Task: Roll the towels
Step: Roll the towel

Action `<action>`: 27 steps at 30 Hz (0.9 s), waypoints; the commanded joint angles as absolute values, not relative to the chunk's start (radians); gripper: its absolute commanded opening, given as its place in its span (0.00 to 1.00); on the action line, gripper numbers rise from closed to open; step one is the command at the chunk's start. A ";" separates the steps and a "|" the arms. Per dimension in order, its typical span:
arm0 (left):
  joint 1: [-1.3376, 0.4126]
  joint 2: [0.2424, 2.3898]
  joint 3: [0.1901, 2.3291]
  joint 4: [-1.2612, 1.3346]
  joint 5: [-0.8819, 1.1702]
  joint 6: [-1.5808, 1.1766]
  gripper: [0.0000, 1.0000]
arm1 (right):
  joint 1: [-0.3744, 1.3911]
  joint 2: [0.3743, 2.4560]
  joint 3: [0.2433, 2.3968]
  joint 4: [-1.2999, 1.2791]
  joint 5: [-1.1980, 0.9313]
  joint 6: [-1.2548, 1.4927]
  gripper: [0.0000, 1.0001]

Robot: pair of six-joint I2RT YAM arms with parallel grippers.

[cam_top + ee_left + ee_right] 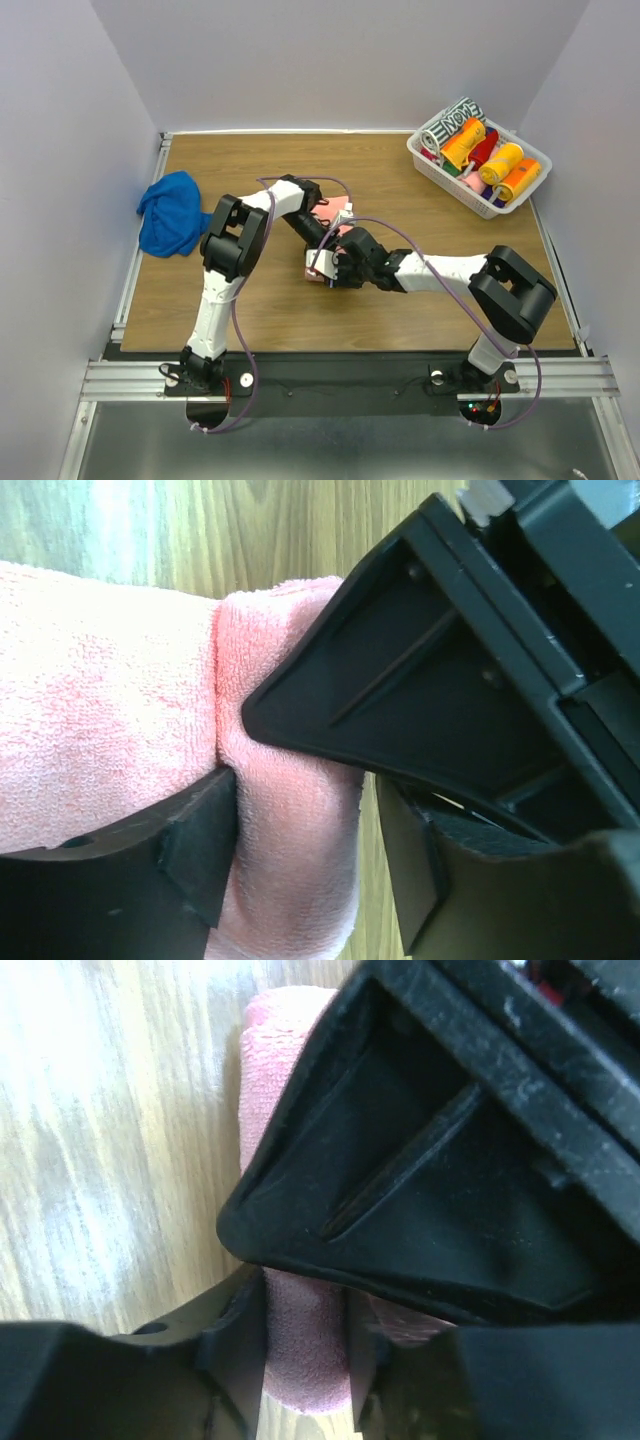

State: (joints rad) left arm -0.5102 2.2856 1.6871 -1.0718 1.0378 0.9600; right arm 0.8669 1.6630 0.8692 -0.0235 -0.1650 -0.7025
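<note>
The salmon pink towel (pixel 338 212) lies mid-table, rolled up at its near end. My left gripper (pixel 322 240) straddles the roll (pixel 290 860) and is open. One of its fingers (pixel 200 850) touches the cloth, and a strip of bare wood shows between the roll and the other finger. My right gripper (pixel 332 268) is shut on the end of the same roll (pixel 280 1050), with the cloth squeezed between both fingers (pixel 240 1340). The two grippers sit tight together, each filling much of the other's wrist view. The royal blue towel (pixel 170 225) lies crumpled at the table's left edge.
A white basket (pixel 448 172) at the back right holds several finished rolls, orange, red and one black-and-white patterned. Purple cables loop over both arms. Grey walls enclose the wooden table (pixel 400 320) on three sides.
</note>
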 commanded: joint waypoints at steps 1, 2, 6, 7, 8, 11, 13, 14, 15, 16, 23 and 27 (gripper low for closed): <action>-0.491 2.254 1.634 -0.996 0.811 0.999 0.71 | 0.870 1.666 0.887 -0.050 -0.264 -0.689 0.32; -0.483 2.231 1.628 -0.996 0.811 0.997 0.72 | 0.868 1.667 0.900 -0.093 -0.274 -0.687 0.29; -0.414 2.099 1.609 -0.994 0.815 0.989 0.78 | 0.856 1.669 0.928 -0.182 -0.330 -0.672 0.28; -0.394 2.044 1.611 -0.994 0.813 0.988 0.79 | 0.851 1.672 0.943 -0.199 -0.347 -0.661 0.28; -0.358 2.016 1.614 -1.000 0.813 0.989 0.80 | 0.845 1.675 0.953 -0.230 -0.371 -0.652 0.28; -0.275 1.916 1.609 -0.993 0.813 0.994 0.83 | 0.827 1.687 1.000 -0.293 -0.426 -0.611 0.27; -0.246 1.829 1.553 -0.962 0.810 0.997 0.84 | 0.816 1.701 1.031 -0.325 -0.454 -0.574 0.27; -0.218 1.794 1.519 -0.895 0.801 0.982 0.85 | 0.807 1.724 1.072 -0.369 -0.484 -0.566 0.27; -0.209 1.755 1.482 -0.856 0.796 0.976 0.86 | 0.801 1.742 1.100 -0.392 -0.501 -0.554 0.27; -0.201 1.670 1.395 -0.750 0.772 0.932 0.87 | 0.781 1.771 1.139 -0.434 -0.547 -0.534 0.27; -0.190 1.307 1.056 -0.384 0.686 0.796 0.92 | 0.693 1.926 1.328 -0.606 -0.739 -0.471 0.27; -0.264 1.163 0.913 -0.319 0.631 0.830 0.99 | 0.641 2.052 1.454 -0.739 -0.863 -0.477 0.28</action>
